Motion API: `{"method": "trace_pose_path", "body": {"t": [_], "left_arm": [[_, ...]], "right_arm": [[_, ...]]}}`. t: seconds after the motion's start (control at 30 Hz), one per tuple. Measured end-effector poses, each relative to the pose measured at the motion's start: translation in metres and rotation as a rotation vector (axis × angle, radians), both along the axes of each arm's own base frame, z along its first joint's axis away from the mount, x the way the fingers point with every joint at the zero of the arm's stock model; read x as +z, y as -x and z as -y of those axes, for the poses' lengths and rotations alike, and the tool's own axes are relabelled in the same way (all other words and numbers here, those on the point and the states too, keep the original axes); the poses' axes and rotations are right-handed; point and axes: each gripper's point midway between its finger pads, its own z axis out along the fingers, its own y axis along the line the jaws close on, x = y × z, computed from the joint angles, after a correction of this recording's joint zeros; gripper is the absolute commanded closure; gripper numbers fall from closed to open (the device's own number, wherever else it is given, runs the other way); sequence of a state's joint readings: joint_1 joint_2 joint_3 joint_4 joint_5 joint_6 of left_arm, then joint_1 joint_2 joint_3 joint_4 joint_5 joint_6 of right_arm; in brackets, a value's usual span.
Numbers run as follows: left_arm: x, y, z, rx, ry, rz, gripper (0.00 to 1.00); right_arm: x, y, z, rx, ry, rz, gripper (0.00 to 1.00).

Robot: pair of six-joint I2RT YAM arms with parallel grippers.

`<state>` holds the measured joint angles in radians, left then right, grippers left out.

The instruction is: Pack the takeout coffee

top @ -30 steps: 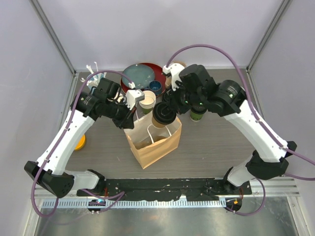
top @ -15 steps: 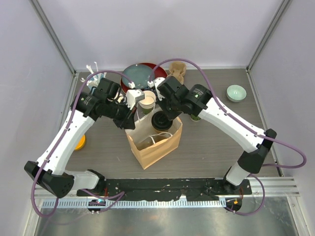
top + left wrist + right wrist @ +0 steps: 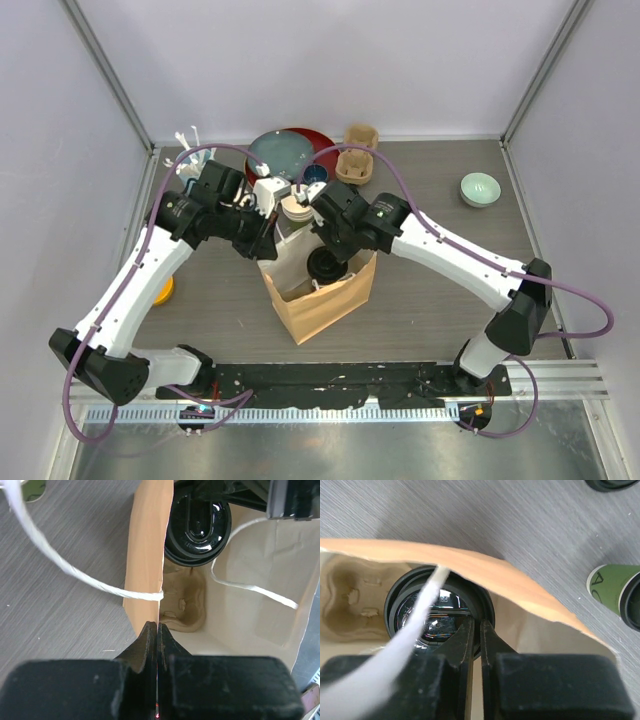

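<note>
A brown paper bag [image 3: 325, 300] stands open at mid-table. My left gripper [image 3: 267, 243] is shut on the bag's left rim [image 3: 150, 555], the paper pinched between its fingertips [image 3: 158, 626]. My right gripper [image 3: 476, 624] reaches into the bag, shut on the rim of a takeout coffee cup's black lid [image 3: 427, 617] [image 3: 197, 522] [image 3: 326, 264]. The cup's sides are hidden. It hangs above a moulded pulp carrier [image 3: 186, 605] at the bag's bottom. A green-sided cup [image 3: 612, 587] with a black lid stands on the table beside the bag; the right arm covers it in the top view.
Behind the bag are a stack of cream cups [image 3: 296, 206], a red bowl with a teal plate [image 3: 285, 150], a small blue bowl [image 3: 317, 176] and pulp carriers [image 3: 360, 140]. A pale green bowl [image 3: 479, 188] sits far right, a stirrer cup [image 3: 192, 155] far left, an orange object [image 3: 163, 290] near left.
My right arm has swung left and down, carrying the lidded cup from above the bag's mouth into the bag. The left gripper has kept its hold on the rim.
</note>
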<state>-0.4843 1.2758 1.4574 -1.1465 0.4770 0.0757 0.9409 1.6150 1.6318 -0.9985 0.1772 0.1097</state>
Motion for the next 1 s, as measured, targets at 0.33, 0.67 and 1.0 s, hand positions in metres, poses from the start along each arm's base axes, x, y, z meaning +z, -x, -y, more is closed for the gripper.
{"method": "trace_pose_path", "body": {"t": [0.33,0.67,1.0], "left_arm": [[-0.001,-0.007,-0.005,0.032,-0.028,0.025,1.0],[-0.001,-0.008,-0.003,0.018,-0.023,0.034,1.0],[-0.004,-0.012,-0.003,0.046,-0.025,0.031,1.0]], "right_arm": [[-0.027,0.01,0.012,0.045,0.042,-0.018,0.99],[-0.057,0.009,0.017,0.039,0.05,-0.048,0.99],[-0.065,0.008,0.012,0.051,0.004,-0.026,0.99]]}}
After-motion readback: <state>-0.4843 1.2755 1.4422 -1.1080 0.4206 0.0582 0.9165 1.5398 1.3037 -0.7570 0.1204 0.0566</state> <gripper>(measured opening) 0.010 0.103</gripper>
